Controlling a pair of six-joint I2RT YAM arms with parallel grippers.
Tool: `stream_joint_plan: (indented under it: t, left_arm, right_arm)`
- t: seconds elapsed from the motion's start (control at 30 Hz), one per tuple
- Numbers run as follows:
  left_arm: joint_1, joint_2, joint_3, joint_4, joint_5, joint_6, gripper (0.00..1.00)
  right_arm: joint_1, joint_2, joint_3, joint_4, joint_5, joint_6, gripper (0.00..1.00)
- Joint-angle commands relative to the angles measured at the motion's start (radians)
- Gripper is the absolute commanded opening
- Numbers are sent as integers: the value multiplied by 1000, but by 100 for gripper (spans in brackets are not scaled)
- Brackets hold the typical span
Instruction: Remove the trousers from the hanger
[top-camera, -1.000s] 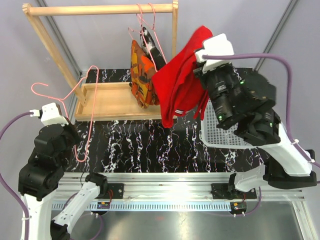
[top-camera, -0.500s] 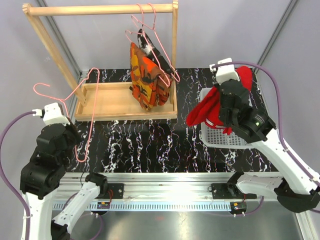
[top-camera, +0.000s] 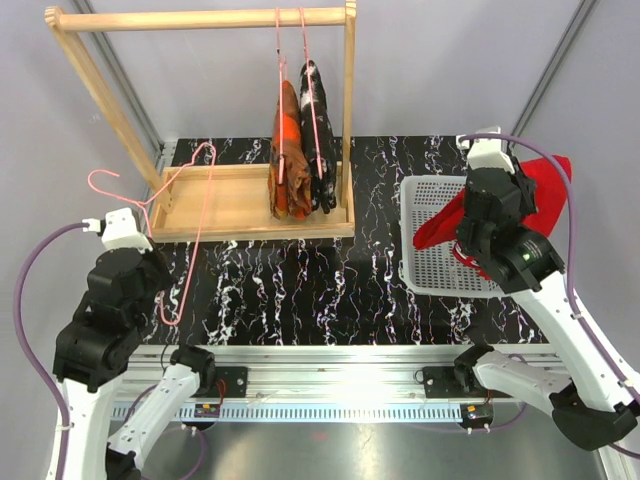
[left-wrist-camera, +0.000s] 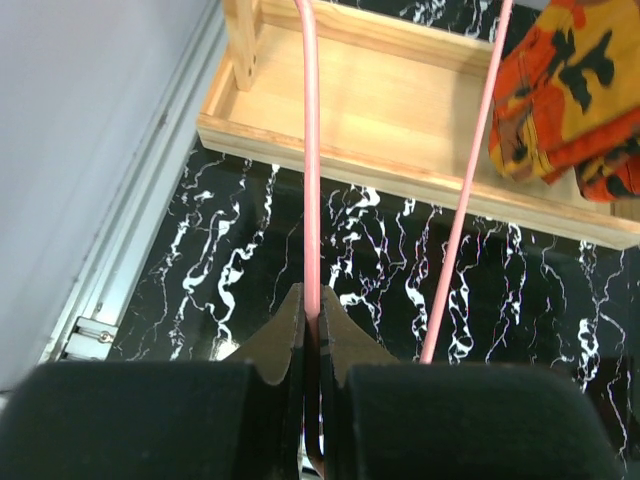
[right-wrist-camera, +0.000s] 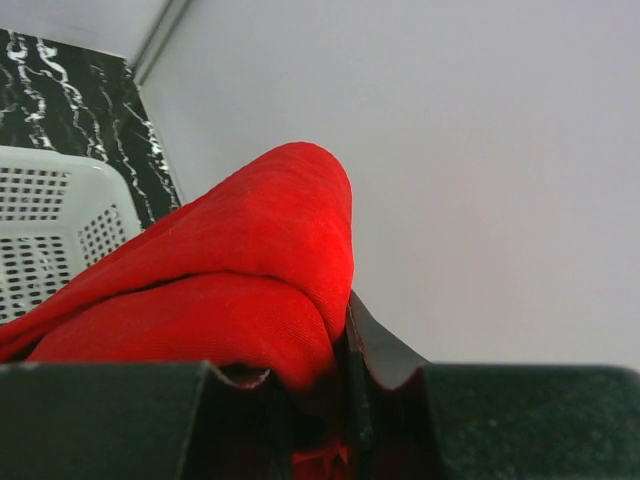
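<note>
The red trousers (top-camera: 548, 182) are off the hanger, bunched in my right gripper (right-wrist-camera: 338, 325), which is shut on them above the right side of the white basket (top-camera: 428, 272). One fingertip is buried in the red cloth (right-wrist-camera: 230, 290). My left gripper (left-wrist-camera: 312, 308) is shut on the wire of an empty pink hanger (top-camera: 192, 225) at the table's left. Orange-brown patterned trousers (top-camera: 285, 165) and black trousers with white splashes (top-camera: 320, 150) hang on pink hangers from the wooden rail (top-camera: 190, 18). The orange pair (left-wrist-camera: 560, 80) also shows in the left wrist view.
The wooden rack stands on a shallow wooden tray (top-camera: 215, 200) at the back left, with posts at both ends. The basket sits on the black marbled table (top-camera: 320, 290) at the right. Grey walls close in on both sides.
My right arm swung from beside the rack to the right and down, carrying the red trousers over the basket. The two hanging pairs settled straight. The left gripper and its hanger shifted slightly.
</note>
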Motion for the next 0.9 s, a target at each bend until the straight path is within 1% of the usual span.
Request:
stream_joint_plan:
  t: [0.0, 0.2, 0.3, 0.37, 0.4, 0.43, 0.47, 0.5, 0.53, 0.6, 0.63, 0.67, 0.73, 0.87]
  left_arm:
    - [1, -21, -37, 97, 45, 13, 0]
    - [1, -30, -109, 157, 108, 5, 0]
    - [1, -39, -146, 183, 114, 5, 0]
    - [1, -51, -157, 195, 123, 4, 0]
    - [1, -56, -166, 198, 129, 2, 0]
    - [1, -56, -169, 202, 132, 2, 0]
    - [1, -59, -171, 205, 135, 1, 0]
    - [1, -57, -180, 208, 146, 1, 0]
    - [1, -60, -183, 209, 154, -1, 0]
    - [1, -60, -190, 211, 177, -1, 0]
    - [1, -62, -197, 212, 186, -2, 0]
    - [-1, -68, -197, 209, 191, -4, 0]
    - [1, -71, -203, 206, 200, -7, 0]
    - [1, -88, -203, 189, 200, -2, 0]
  right_arm:
    - [-8, -63, 18, 76, 125, -76, 0]
    - [-10, -97, 67, -59, 176, -90, 0]
    - [-10, -105, 41, -147, 179, -44, 0]
    - [-10, -100, -11, -217, 188, 16, 0]
    - [-10, -94, -41, -249, 191, 92, 0]
    - [-10, -71, -51, -289, 188, 149, 0]
    - [-8, -53, -52, -392, 181, 218, 0]
    - [-10, -33, -51, -447, 134, 293, 0]
    - [-10, 14, -55, -482, 106, 401, 0]
    - [-10, 74, -77, -505, 60, 456, 0]
    - [-10, 147, -71, -525, 40, 531, 0]
    - [-10, 189, -54, -591, 20, 575, 0]
    - [-10, 307, 3, -645, -26, 719, 0]
    - [-10, 444, 40, -582, -83, 725, 0]
